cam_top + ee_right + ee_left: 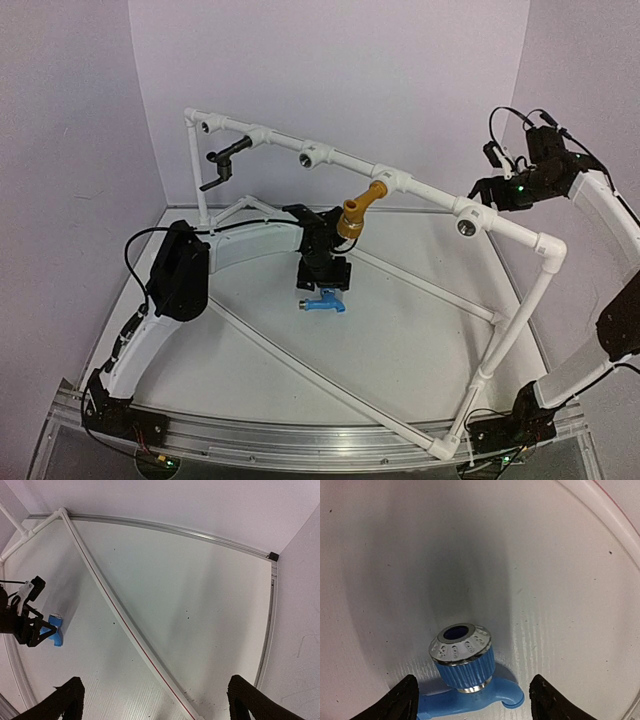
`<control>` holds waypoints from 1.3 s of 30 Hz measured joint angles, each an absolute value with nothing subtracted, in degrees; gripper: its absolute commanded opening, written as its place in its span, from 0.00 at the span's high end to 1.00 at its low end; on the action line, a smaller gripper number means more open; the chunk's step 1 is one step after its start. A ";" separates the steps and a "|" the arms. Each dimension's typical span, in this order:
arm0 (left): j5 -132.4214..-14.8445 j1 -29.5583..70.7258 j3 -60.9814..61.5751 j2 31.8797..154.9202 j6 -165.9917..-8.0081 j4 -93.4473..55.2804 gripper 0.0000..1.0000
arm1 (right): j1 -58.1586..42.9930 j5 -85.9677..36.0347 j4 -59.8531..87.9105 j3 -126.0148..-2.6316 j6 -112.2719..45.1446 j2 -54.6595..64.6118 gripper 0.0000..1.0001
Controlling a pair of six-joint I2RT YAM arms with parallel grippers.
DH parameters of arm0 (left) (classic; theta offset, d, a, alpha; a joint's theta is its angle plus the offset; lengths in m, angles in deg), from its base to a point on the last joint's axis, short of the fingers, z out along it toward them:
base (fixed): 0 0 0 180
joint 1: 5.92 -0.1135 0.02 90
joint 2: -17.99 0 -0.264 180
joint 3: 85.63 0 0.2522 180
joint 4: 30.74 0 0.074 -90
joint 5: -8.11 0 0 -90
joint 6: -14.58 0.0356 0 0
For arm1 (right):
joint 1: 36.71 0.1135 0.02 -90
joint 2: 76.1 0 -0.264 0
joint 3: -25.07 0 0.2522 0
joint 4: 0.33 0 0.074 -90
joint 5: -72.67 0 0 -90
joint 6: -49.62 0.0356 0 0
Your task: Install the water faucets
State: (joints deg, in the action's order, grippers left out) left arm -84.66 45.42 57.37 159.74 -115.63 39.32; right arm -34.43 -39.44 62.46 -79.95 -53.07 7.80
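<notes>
1. Slippage is the main risk: the left hand [473,677] hovers with fingers apart, and the blue tap [465,667] lies on the worktop [530,580] between them, not yet gripped. Closing on its round ribbed collar could squirt it out sideways.
2. If the hand closes off-centre, one finger lands first and rolls the tap out of reach.
3. Too low a grip may drag the fingertips across the worktop.
4. A skewed grip would leave the tap misaligned for a free socket [307,158] on the frame [420,190], up and beyond the hand, so it could jam there.
5. The right hand [155,677], fingers apart and empty, sits well off to the side, so it cannot catch a dropped tap.
</notes>
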 measured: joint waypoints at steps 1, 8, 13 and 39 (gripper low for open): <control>-84.91 45.42 57.92 160.37 -115.88 39.70 0.28 | -34.43 -39.88 62.50 -79.97 -53.41 7.99 0.05; -85.56 45.46 62.16 164.97 -117.88 40.65 0.46 | -34.43 -42.02 63.60 -81.86 -55.52 10.58 0.04; -85.47 45.28 62.25 165.50 -119.32 40.63 0.62 | -34.43 -42.47 65.32 -86.80 -56.03 12.43 0.04; -86.90 53.12 18.14 113.34 -120.86 34.20 1.00 | -32.37 -48.50 78.17 -124.90 -58.79 21.50 0.04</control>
State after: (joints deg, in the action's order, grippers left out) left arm -86.90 53.12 18.14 113.34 -120.86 34.20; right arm -32.37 -48.50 78.17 -124.90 -58.79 21.50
